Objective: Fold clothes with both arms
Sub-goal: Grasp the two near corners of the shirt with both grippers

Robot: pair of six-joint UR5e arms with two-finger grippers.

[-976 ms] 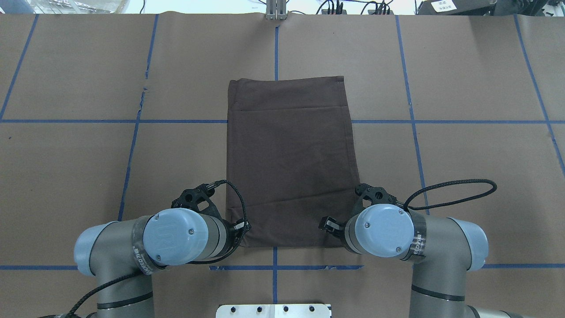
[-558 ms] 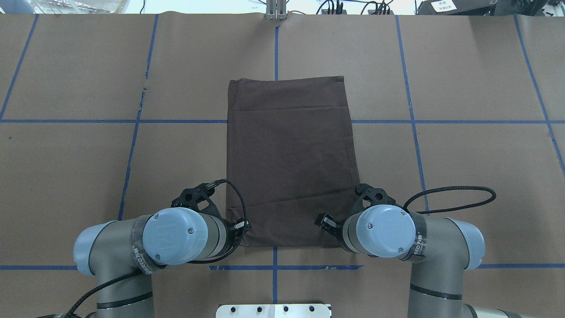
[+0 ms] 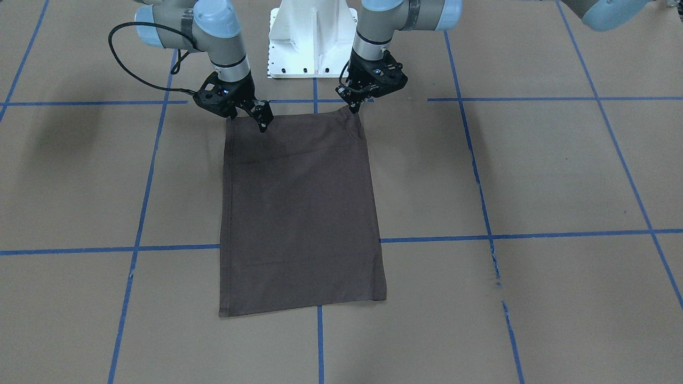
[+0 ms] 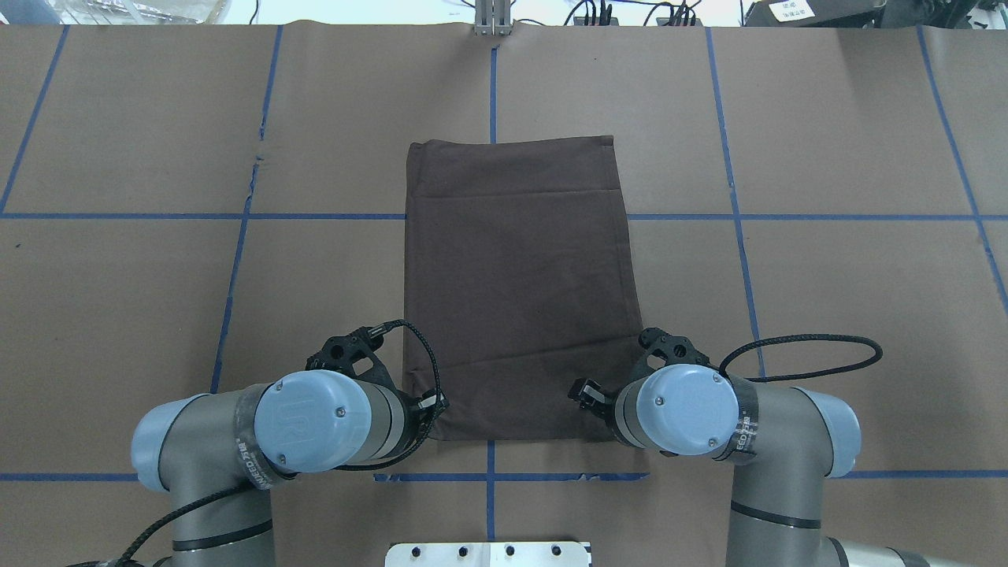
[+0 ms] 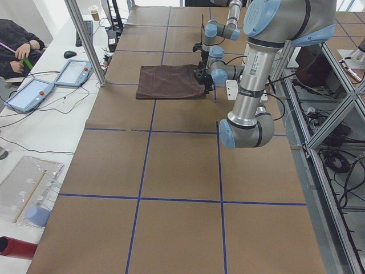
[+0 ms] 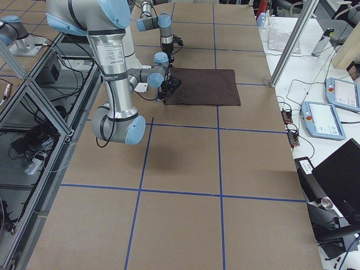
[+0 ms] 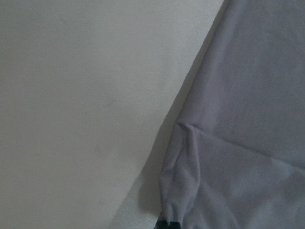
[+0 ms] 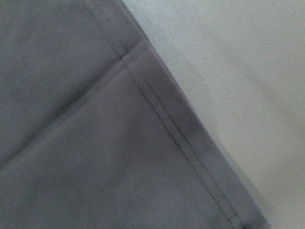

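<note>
Cloth first: your dark brown T-shirt (image 4: 516, 291) lies flat, folded into a long narrow rectangle, in the middle of the brown paper-covered surface (image 4: 827, 142). It lies across one of the blue tape lines (image 4: 315, 216) of the grid. Both black two-finger hands sit at the short edge nearest the robot's white base block (image 3: 312, 37). Your left hand (image 3: 354, 108) has its fingers pressed together on one corner of that edge, and the cloth peaks up into them. Its wrist camera shows the fabric puckered toward the fingertip. Your right hand (image 3: 262, 124) points down at the opposite corner with its tips on the fabric; you cannot tell whether it grips the cloth. Its wrist camera shows a stitched hem lying flat.
</note>
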